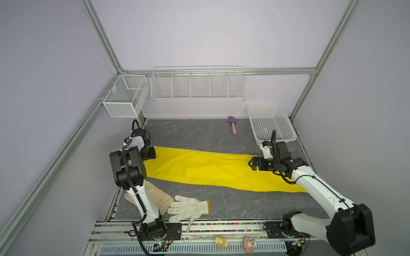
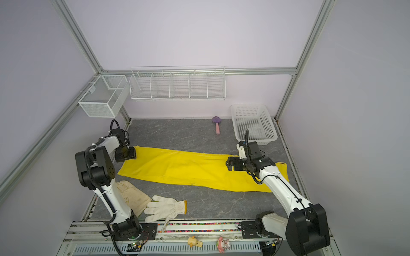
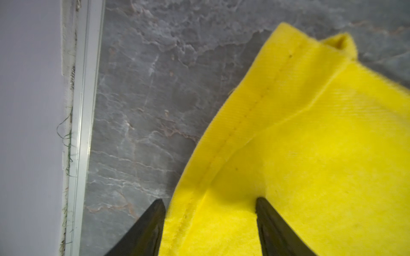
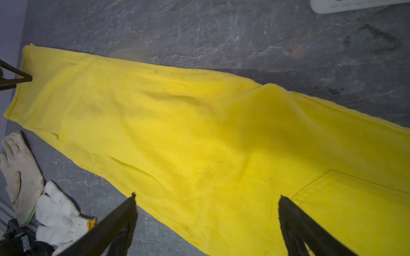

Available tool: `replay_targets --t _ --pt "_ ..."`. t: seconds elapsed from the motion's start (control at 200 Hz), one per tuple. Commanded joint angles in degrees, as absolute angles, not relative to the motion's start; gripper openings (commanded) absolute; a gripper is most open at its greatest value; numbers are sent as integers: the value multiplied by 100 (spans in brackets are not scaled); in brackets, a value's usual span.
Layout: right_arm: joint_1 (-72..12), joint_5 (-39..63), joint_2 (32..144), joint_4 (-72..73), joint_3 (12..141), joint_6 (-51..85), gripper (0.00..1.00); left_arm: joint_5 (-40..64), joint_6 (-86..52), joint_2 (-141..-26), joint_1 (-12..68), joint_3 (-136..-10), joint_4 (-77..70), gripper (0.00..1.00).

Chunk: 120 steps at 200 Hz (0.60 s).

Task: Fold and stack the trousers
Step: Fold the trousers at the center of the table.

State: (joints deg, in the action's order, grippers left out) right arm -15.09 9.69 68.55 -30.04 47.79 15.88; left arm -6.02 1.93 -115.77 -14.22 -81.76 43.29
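The yellow trousers (image 1: 199, 168) lie flat and long across the grey table, legs laid one on the other, in both top views (image 2: 177, 168). My left gripper (image 1: 150, 154) is low over the leg-hem end at the left. Its jaws are open in the left wrist view (image 3: 209, 201), one finger over bare table and one over the stitched hem of the trousers (image 3: 310, 155), with nothing clamped. My right gripper (image 1: 251, 165) hangs above the wider waist end at the right. It is open wide (image 4: 206, 196) over the cloth (image 4: 199, 133), beside a sewn pocket (image 4: 355, 199).
An off-white knitted glove (image 1: 188, 208) and a cream glove (image 1: 158, 196) lie near the front left by the left arm's base. A white plastic basket (image 1: 271, 124) stands at the back right, with a purple and pink brush (image 1: 233, 126) beside it. Wire racks (image 1: 198, 85) hang on the back wall.
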Motion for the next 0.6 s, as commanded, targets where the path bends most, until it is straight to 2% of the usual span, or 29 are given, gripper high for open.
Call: replay_targets --t 0.0,0.12,0.185,0.295,0.47,0.555,0.595 --pt "-1243 1143 6741 -3304 4905 1286 100 -758 159 -11592 -1459 -8046 4323 66" --pt "-1008 1209 6793 -3367 5001 1171 100 -757 166 -11500 -1459 -7984 4252 65" --pt "-971 1243 6818 -3358 4989 1177 100 -637 154 -11414 -1467 -7895 4197 56" --pt "-958 1304 6786 -3274 4895 1276 100 -349 118 -11629 -1468 -7886 4317 53" --pt "-941 1309 6698 -3255 4826 1316 100 -518 57 -11796 -1459 -8026 4488 34" --pt "-929 1314 6688 -3252 4816 1319 100 -532 70 -11747 -1459 -7975 4483 32" --pt "-914 1321 6697 -3232 4816 1333 100 -657 28 -11690 -1459 -7972 4518 24"
